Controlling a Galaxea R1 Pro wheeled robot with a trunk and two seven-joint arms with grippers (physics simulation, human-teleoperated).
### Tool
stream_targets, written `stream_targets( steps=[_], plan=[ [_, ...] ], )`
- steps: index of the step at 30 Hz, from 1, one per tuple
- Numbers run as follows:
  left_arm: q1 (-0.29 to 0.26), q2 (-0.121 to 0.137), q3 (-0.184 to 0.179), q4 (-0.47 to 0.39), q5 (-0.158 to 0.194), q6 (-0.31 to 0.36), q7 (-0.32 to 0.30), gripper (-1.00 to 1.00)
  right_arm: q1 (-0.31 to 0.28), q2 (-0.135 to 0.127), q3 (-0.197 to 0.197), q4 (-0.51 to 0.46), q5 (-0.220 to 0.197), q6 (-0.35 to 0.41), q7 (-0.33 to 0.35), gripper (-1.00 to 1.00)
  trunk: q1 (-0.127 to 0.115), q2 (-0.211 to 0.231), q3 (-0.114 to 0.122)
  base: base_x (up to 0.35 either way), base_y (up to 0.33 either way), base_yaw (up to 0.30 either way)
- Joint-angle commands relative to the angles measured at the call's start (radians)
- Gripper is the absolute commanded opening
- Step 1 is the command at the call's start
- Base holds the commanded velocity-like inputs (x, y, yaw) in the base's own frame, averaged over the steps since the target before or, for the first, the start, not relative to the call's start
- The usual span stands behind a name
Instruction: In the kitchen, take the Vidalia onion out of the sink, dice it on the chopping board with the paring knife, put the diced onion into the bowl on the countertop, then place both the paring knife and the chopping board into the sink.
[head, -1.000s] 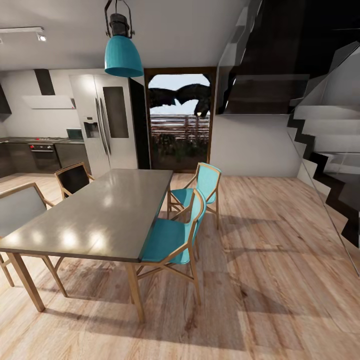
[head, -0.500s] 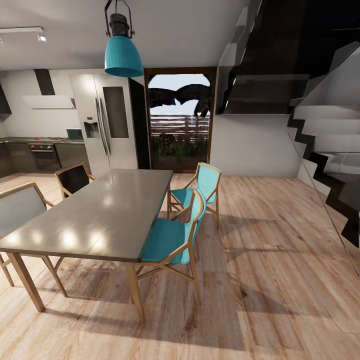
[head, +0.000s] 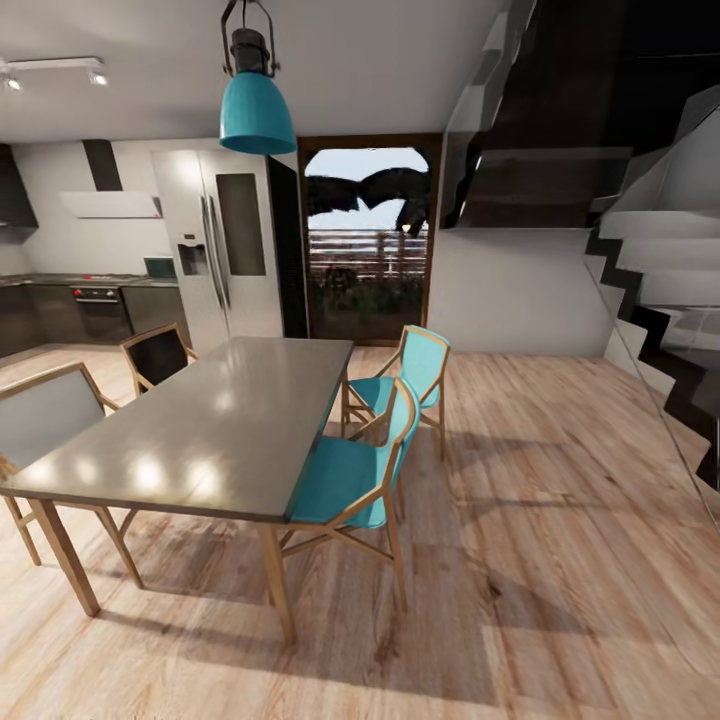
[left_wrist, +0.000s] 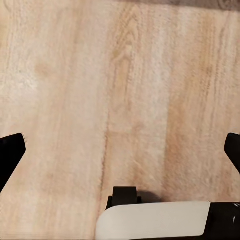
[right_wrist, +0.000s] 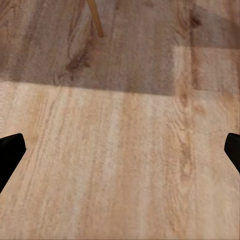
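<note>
I stand in a dining area; the onion, chopping board, paring knife, bowl and sink are out of view. Far off at the left of the head view lies the kitchen, with a strip of grey countertop (head: 50, 279) over dark cabinets and an oven. My left gripper (left_wrist: 120, 152) hangs open over bare wooden floor, its dark fingertips (left_wrist: 10, 155) wide apart with nothing between them. My right gripper (right_wrist: 120, 152) is open too, above floorboards, with a chair leg (right_wrist: 95, 19) further off.
A long grey dining table (head: 210, 425) stands ahead to the left. Two teal chairs (head: 355, 480) sit on its right side and two wooden ones (head: 50, 410) on its left. A steel fridge (head: 225, 250), a glass door (head: 365, 245) and stairs (head: 660, 300) line the back and right.
The whole head view has shifted a little to the right, so the camera has moved. The furniture itself stays put.
</note>
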Motion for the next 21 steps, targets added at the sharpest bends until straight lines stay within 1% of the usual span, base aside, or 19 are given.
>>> stream_targets(
  steps=[1, 16, 21],
  plan=[
    [0.0, 0.0, 0.001, 0.0, 0.001, -0.002, -0.001, 1.0, 0.0, 0.0, 0.0, 0.0, 0.001, -0.003, -0.003, 1.0, 0.0, 0.0, -0.001, 0.0, 0.0, 0.224],
    [0.0, 0.0, 0.001, 0.001, 0.0, -0.002, -0.001, 1.0, 0.0, 0.001, 0.0, 0.016, 0.001, -0.003, -0.004, 1.0, 0.0, 0.0, -0.001, 0.0, 0.0, 0.247],
    [0.0, 0.004, 0.001, 0.002, 0.0, -0.008, -0.002, 1.0, 0.0, 0.003, 0.001, 0.018, 0.001, -0.003, -0.004, 1.0, 0.0, 0.0, -0.001, 0.0, 0.0, 0.251]
  ],
)
